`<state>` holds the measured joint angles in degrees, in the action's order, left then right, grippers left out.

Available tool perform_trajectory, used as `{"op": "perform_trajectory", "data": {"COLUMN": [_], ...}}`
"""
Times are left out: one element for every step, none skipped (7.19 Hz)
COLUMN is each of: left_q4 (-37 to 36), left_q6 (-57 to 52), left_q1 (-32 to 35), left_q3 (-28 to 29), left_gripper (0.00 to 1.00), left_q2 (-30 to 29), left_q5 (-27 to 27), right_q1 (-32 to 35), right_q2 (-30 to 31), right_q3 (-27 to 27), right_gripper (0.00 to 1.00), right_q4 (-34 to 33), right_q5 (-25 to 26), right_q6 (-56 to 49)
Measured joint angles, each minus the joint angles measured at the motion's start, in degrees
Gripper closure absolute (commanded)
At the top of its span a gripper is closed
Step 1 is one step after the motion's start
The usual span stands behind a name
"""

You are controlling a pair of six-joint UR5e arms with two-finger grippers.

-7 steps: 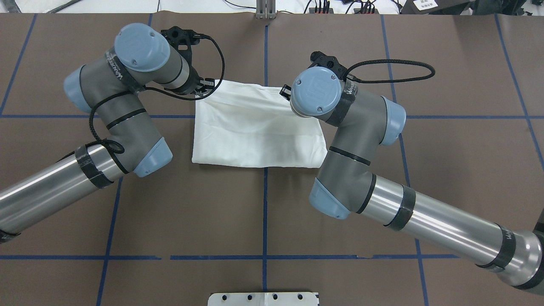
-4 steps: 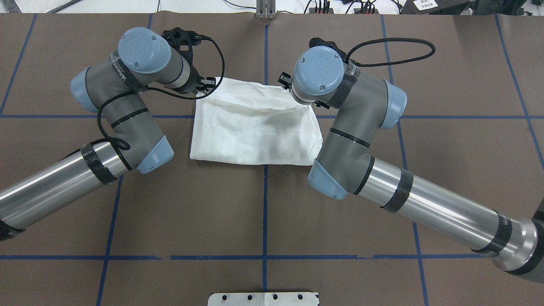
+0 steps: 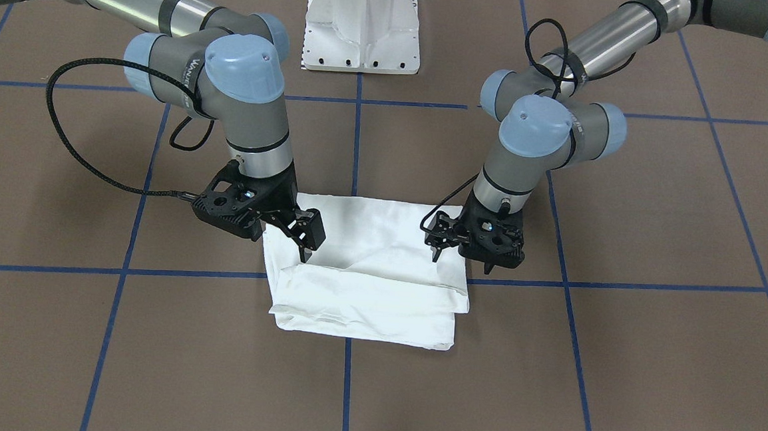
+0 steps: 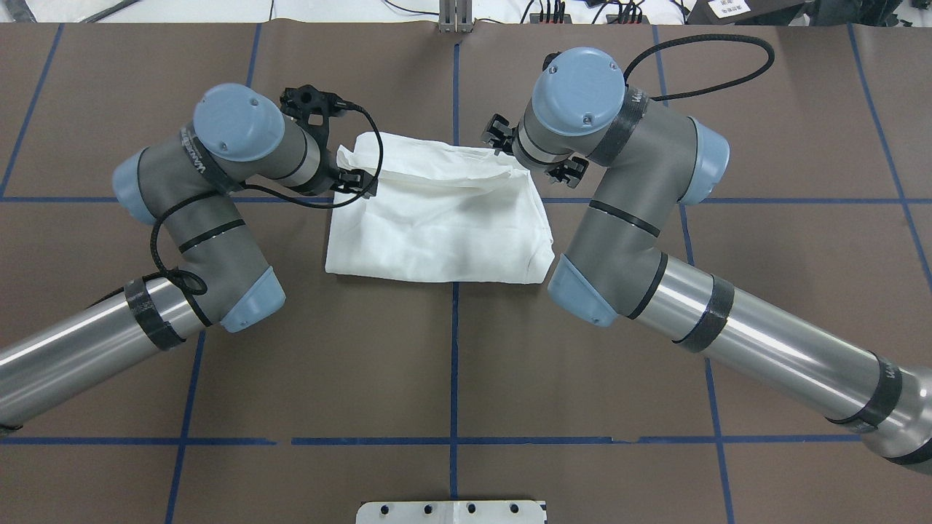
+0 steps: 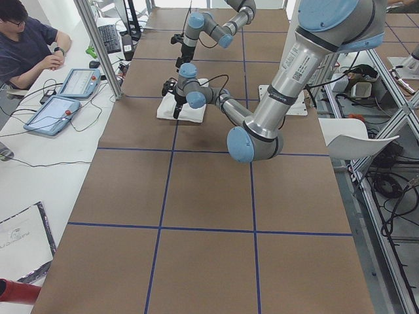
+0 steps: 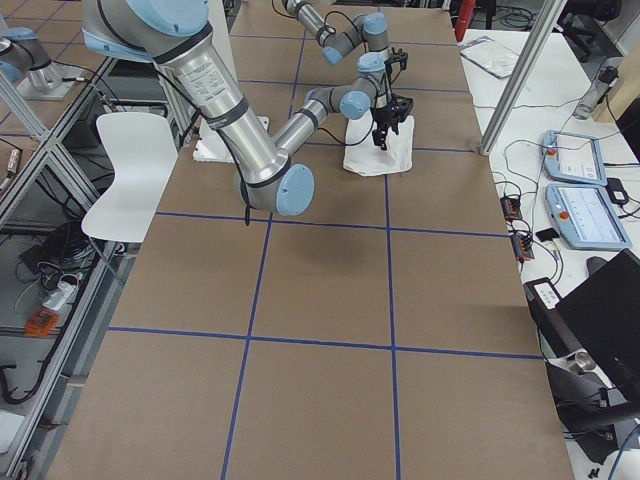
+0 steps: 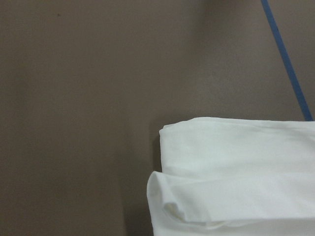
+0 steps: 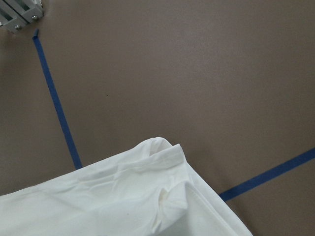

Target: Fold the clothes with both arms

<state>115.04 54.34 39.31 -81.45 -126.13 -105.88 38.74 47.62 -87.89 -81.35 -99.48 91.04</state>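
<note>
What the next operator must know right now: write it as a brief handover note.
Left gripper: open, empty, over one corner of the T-shirt.
Right gripper: open, empty, over the opposite corner.
T-shirt: flat at the middle of the table, folded into a compact rectangle, no sleeves showing.
Done: the main folds.
Left: the layers on the operators' side sit stepped; probably square them up or fold once more.

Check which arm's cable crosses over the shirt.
The left arm's cable: its loop crosses the shirt's far-left corner. The right arm's cable arcs out over brown table, off the cloth.
</note>
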Motion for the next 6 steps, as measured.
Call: {"op": "perform_trajectory", "data": {"left_q4": [-0.1,-0.1,-0.1,0.0,0.0,0.1], "left_q6": [-0.3,-0.8,-1.1,-1.4,-1.5,-1.6], "left_q1": [-0.9,-0.9,0.2,1.9,3.2,4.1], "left_q3": [2.0,4.9,8.5,12.7,16.3,19.1], "left_gripper": [0.00,0.00,0.00,0.00,0.00,0.00], "left_q2": [-0.8,-2.4,-4.9,-7.9,-10.5,-12.4], "left_q5": [1.6,3.9,5.2,5.7,5.9,6.1], "right_q1": [0.0,0.0,-0.1,-0.1,-0.3,-0.7], "right_q2": [0.2,0.2,0.2,0.2,0.2,0.3], "right_q3": [-0.2,-0.3,-0.4,-0.4,-0.4,-0.3], "right_gripper": [0.00,0.00,0.00,0.00,0.00,0.00], "right_q4": [0.0,0.0,0.0,0.0,0.0,0.0], "right_q5": [0.0,0.0,0.0,0.1,0.4,0.6], "right_q6": [0.0,-0.1,-0.1,-0.1,-0.1,-0.1]}}
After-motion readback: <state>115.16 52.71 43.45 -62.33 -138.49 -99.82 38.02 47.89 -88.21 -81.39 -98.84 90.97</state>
